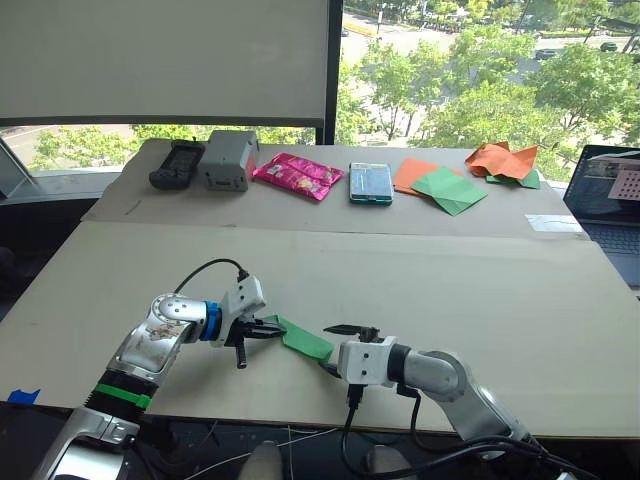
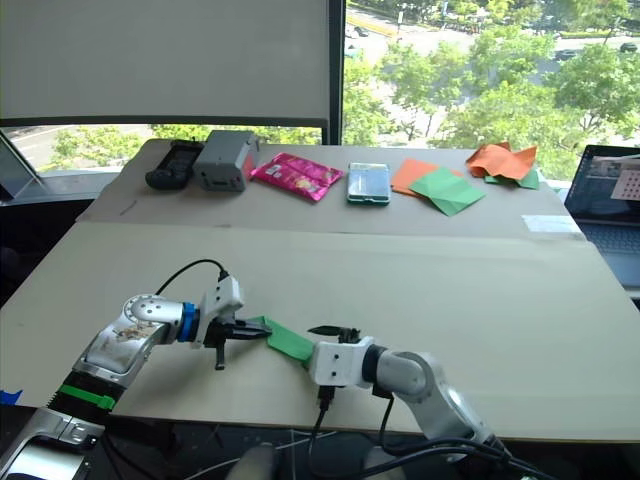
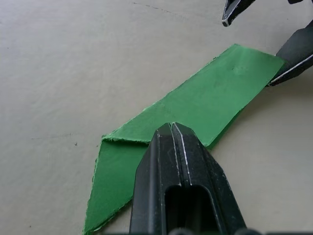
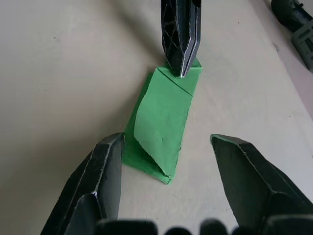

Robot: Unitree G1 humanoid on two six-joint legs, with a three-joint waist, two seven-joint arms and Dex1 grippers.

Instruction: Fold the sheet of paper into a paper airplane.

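Note:
The sheet of paper, bright green, lies near the table's front edge, folded into a narrow layered strip with one flap lifted. My left gripper is shut, its joined tips resting on top of the strip's left end, where a diagonal crease shows. My right gripper is open. One of its fingers touches the edge of the strip's right end; the other stands clear of the paper.
Along the back of the table lie a black remote, a grey box, a pink packet, a phone, flat orange and darker green sheets and crumpled orange paper. A laptop sits at the right edge.

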